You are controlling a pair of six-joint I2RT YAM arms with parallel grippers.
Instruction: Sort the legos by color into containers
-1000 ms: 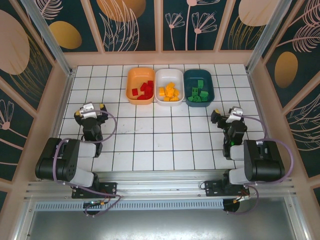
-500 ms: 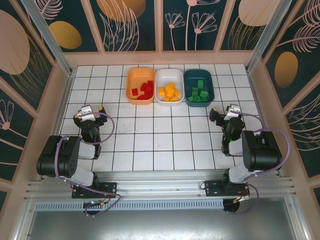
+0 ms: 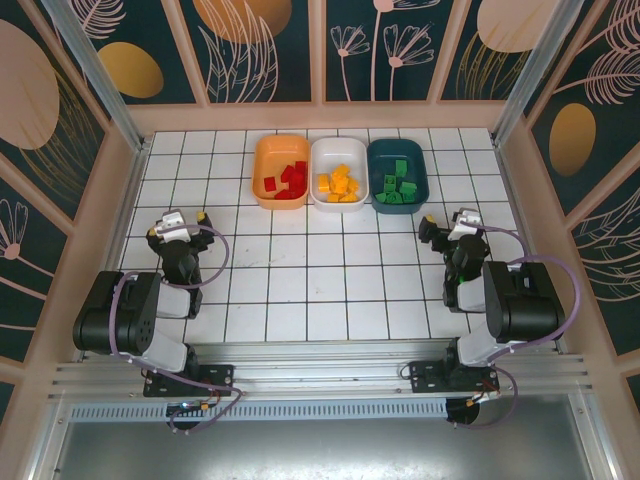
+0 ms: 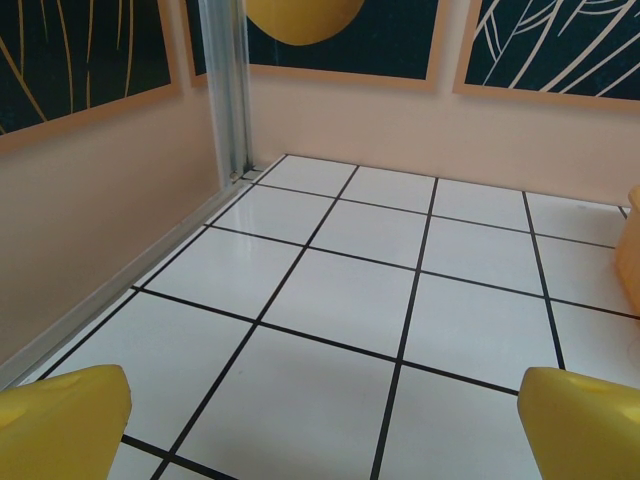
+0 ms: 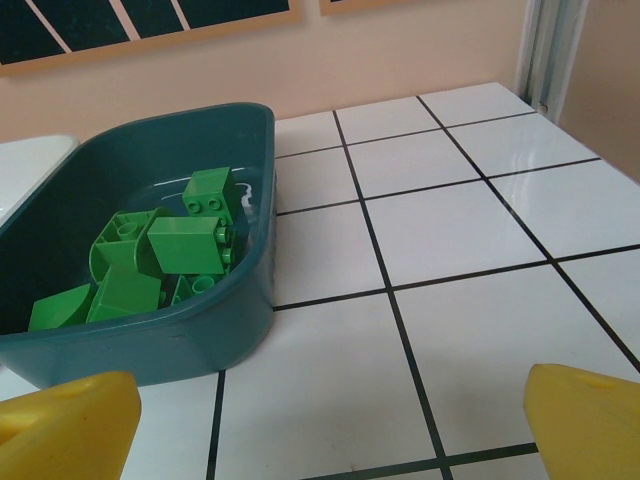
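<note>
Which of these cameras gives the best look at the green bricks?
The right wrist view: the green bricks sit close up in the dark teal bin, with studs and single pieces clear. The top external view shows them as small green shapes in that bin, too far off for detail.

Robot test cell, tiled floor (image 3: 320, 270), patterned walls (image 3: 390, 45)

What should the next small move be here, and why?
Probably nothing more than parking. The red legos lie in the orange bin, the yellow ones in the white bin and the green ones in the teal bin. Every brick I can see is in a bin. The left tool and right tool are open and hold nothing, so I would rest both.
</note>
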